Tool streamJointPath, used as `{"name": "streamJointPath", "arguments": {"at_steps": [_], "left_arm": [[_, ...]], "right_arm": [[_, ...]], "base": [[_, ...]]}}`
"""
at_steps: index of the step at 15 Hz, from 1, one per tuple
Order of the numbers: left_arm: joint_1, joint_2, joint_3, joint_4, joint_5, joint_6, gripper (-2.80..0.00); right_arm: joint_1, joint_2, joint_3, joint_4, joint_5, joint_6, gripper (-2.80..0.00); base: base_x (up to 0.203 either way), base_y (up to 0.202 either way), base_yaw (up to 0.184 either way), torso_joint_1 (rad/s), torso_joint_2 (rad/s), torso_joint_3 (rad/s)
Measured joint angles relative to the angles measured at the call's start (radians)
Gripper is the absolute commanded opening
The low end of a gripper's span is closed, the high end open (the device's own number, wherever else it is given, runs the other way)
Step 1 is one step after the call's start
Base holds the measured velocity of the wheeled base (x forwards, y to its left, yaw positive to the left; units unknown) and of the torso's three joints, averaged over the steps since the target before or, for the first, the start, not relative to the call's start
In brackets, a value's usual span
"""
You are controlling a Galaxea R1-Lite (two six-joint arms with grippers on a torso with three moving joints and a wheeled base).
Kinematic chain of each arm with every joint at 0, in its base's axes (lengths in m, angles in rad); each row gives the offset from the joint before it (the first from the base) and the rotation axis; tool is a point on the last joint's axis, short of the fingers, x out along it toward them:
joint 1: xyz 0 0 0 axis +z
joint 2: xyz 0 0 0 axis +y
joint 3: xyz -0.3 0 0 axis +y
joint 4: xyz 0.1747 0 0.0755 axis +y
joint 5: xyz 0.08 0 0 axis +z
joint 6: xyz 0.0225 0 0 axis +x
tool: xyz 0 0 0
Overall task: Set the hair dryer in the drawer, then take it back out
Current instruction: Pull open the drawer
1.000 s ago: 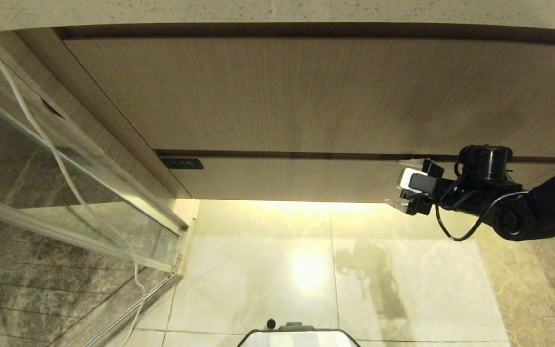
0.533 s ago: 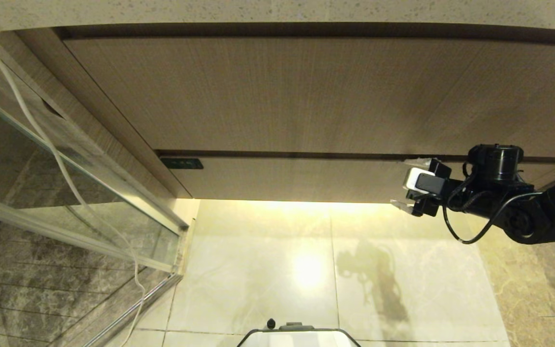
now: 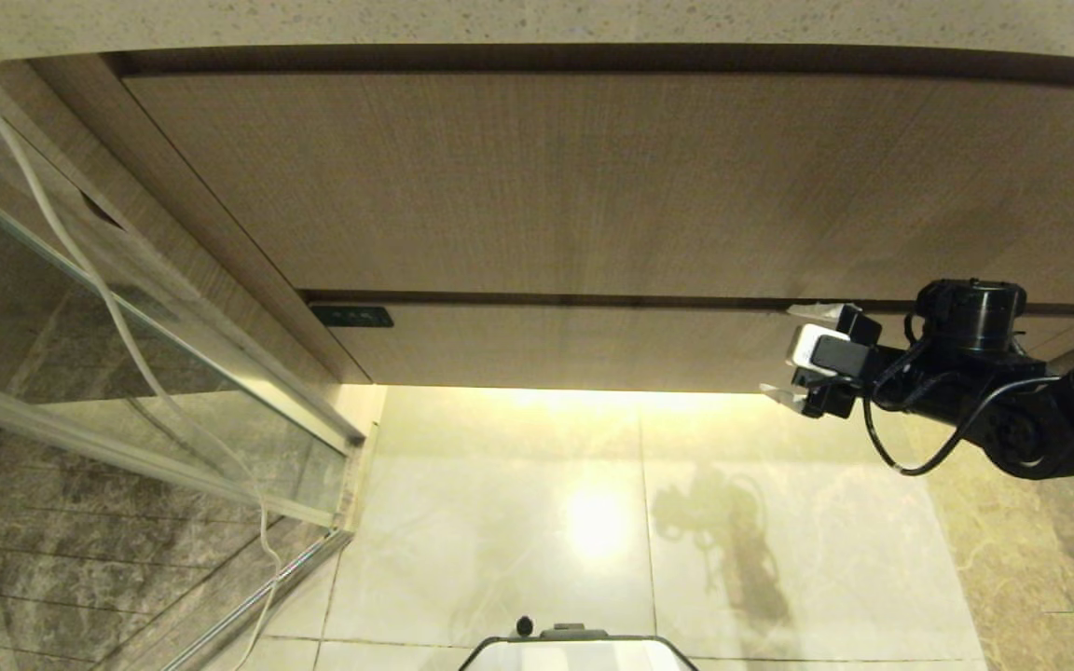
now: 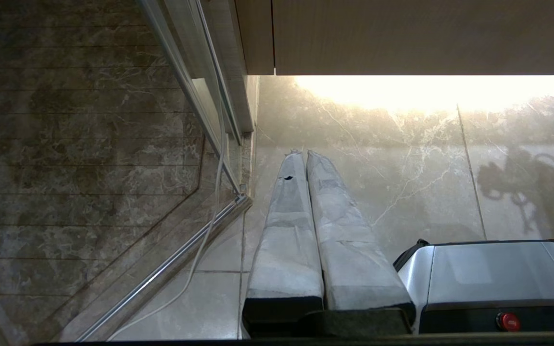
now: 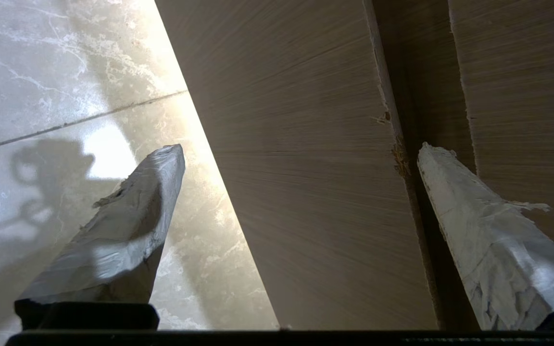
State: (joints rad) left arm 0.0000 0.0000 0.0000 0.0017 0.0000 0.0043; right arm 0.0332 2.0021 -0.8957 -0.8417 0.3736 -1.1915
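Right wrist view showed the right gripper (image 5: 301, 154) spread wide astride the shut drawer (image 5: 306, 192), one finger (image 5: 469, 211) at the seam above it, so hooking that edge squarely looked wisest; I saw no hair dryer anywhere, the left gripper (image 4: 306, 166) parked closed.

The drawer (image 3: 584, 347) is shut, a wide, shallow strip of beige wood grain running low across the vanity, just above the lit floor. Its front is narrow and plain, with no handle on it. A thin dark gap marks its upper edge, and its face sits flush. Up close in the right wrist view, the drawer (image 5: 306, 192) front shows fine grain, with small chips along the edge beside the dark gap. The hair dryer cannot be seen in any view.
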Motion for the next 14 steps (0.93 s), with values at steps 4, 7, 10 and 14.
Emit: {"name": "streamJointPath", "arguments": {"at_steps": [4,7,10,14], "left_arm": [[0.000,0.000,0.000,0.000,0.000,0.000,-2.80],[0.000,0.000,0.000,0.000,0.000,0.000,-2.80],[0.000,0.000,0.000,0.000,0.000,0.000,-2.80],[0.000,0.000,0.000,0.000,0.000,0.000,-2.80]], "right_arm": [[0.000,0.020,-0.004,-0.035,-0.002,-0.001,0.00],[0.000,0.052,-0.023,-0.048,-0.013,0.000,0.00],[0.000,0.064,-0.027,-0.049,-0.013,0.000,0.00],[0.000,0.107,-0.069,-0.104,-0.018,0.009,0.00]], "base": [[0.000,0.000,0.000,0.000,0.00,0.000],[0.000,0.000,0.000,0.000,0.00,0.000],[0.000,0.000,0.000,0.000,0.00,0.000],[0.000,0.000,0.000,0.000,0.00,0.000]]}}
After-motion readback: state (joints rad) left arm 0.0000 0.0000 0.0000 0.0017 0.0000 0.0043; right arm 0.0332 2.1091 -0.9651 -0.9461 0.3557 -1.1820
